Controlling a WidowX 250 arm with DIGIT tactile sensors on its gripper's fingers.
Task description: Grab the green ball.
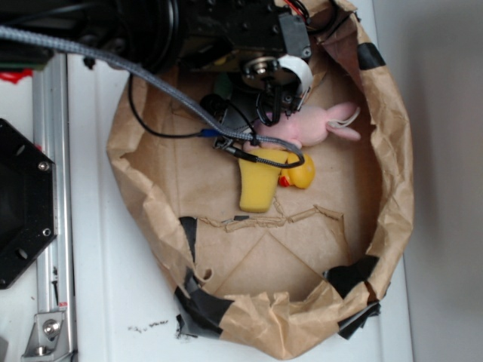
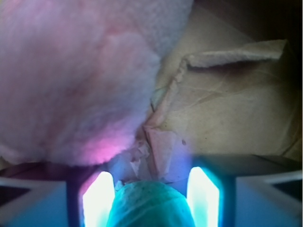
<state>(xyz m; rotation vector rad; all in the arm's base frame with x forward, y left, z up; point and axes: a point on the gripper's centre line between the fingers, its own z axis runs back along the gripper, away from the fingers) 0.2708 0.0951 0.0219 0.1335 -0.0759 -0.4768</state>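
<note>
Fingers (image 2: 150,198) of mine stood spread around the green ball (image 2: 150,205) at the bottom centre of the wrist frame, beside the pink plush (image 2: 75,80), so squeezing evenly without snagging fur seemed wisest.

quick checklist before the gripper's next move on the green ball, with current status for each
1. Green ball sits between the gripper fingers: ok in the wrist view.
2. Fingers pressing on the ball: cannot tell; they stand at either side, contact unclear.
3. Pink bunny out of the grasp: ok, it lies just ahead of the fingers, not between them.
4. Duck away from the gripper: ok, it lies beyond the bunny in the exterior view.
5. Ball visible from outside: not ok, the arm hides it in the exterior view.
6. Torn paper lining clear of the fingers: cannot tell; a flap lies close ahead of the ball.
</note>
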